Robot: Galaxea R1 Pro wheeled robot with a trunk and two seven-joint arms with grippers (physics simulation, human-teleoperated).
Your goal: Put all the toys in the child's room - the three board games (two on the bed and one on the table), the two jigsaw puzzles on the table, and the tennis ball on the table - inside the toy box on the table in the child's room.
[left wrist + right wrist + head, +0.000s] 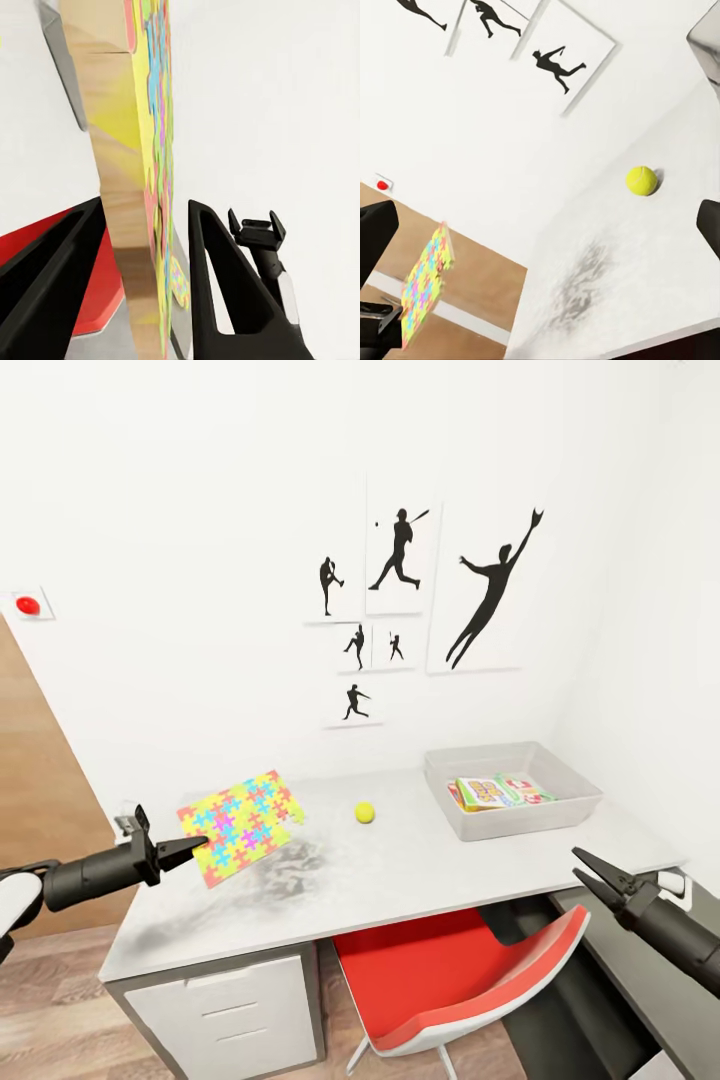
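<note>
Desk (420, 870) fills lower centre, grey top. Red chair (450, 980) tucked beneath. Grey toy box (575, 800) right of centre on desk, game boxes (497, 791) inside. Jigsaw puzzle (240, 822) left of centre, tilted above desk, left claw (192, 847) clamped on its edge. Right claw (590, 865) lower right, parted, empty. Tennis ball (365, 813) centre, on desk.

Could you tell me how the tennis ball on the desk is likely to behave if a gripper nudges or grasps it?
The tennis ball is round and sits alone on the flat grey table, so a nudge would probably send it rolling. It looks small against the open right gripper, so it should be light, though it might squirt out of an off-centre pinch.
</note>
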